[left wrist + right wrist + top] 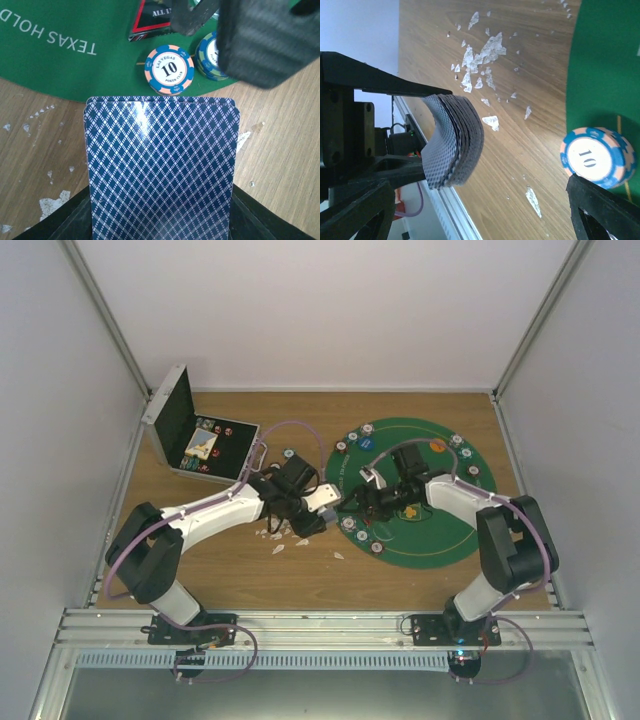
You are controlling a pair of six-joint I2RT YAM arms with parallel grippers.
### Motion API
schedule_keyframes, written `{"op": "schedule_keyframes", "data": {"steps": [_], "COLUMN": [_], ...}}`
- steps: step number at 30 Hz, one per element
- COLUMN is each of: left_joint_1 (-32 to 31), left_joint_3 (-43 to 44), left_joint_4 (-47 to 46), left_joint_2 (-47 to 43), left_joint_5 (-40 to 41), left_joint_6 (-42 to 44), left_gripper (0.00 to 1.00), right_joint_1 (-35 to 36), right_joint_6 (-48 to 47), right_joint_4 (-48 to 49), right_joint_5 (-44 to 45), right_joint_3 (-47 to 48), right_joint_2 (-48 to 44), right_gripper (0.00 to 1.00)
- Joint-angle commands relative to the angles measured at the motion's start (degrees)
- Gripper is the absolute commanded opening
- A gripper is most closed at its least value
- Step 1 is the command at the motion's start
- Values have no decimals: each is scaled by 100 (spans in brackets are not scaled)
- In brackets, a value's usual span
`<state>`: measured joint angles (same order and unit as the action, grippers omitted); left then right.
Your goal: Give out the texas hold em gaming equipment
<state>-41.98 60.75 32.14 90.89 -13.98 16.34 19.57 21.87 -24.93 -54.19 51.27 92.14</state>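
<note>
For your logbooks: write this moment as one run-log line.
left pincer: shut on cards | right pincer: open, near cards | 10 chip: on mat

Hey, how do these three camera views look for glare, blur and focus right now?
Top view: even, soft light, though the chips on the green mat are too small to read. Left wrist view: a pale glare streak on the top card; the ten chip is sharp, the dark fingers near the lens blurred. Right wrist view: the card stack is blurred, the white scraps fairly crisp.
</note>
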Motion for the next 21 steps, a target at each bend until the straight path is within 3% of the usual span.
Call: {"op": "schedule_keyframes", "data": {"steps": [1, 21], "left_joint_1": [-140, -486], "left_joint_3": [-14, 121], "left_joint_4": [-223, -68], "left_joint_2": [-185, -247], "left_joint_5": [-3, 251], "left_joint_6": [140, 268], "left_gripper": [57, 58], "right_joint_1": [184, 536], "right_joint_6": [52, -166], "right_joint_4": [191, -95], "right_joint_5": [-214, 491], "right_joint_3": [155, 328], "right_joint_2": [172, 550], "right_gripper": [93, 68]}}
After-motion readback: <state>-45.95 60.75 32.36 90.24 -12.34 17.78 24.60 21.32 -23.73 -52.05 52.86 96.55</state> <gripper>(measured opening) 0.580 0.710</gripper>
